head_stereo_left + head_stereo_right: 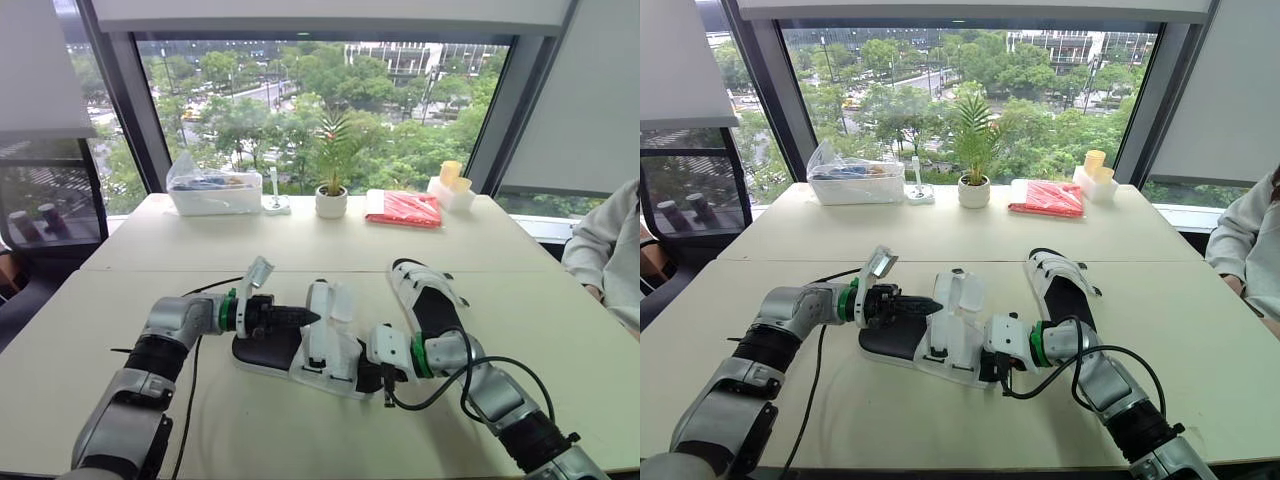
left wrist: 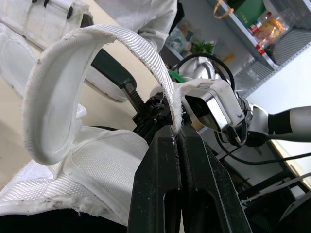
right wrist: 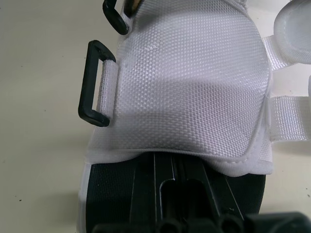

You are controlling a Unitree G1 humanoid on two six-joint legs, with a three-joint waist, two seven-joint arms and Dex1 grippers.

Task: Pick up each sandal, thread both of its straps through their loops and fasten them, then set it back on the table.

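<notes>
Table point(image 1: 300, 250) carries both sandals. Near sandal point(image 1: 322, 352) lies flat between the two arms. Second sandal point(image 1: 428, 300) lies just beyond it on the right, untouched. Left gripper point(image 1: 305, 318) is clamped on a white strap point(image 2: 97, 43), which arches up from the near sandal. Right gripper point(image 1: 992, 362) sits at that sandal's end over the black footbed; open or closed cannot be told. Black loop point(image 3: 92, 82) hangs unthreaded at the sandal's side.

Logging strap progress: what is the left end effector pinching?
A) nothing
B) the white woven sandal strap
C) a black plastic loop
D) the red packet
B: the left end effector is shut on the white woven sandal strap, which curls up from the near white-and-black sandal.
</notes>
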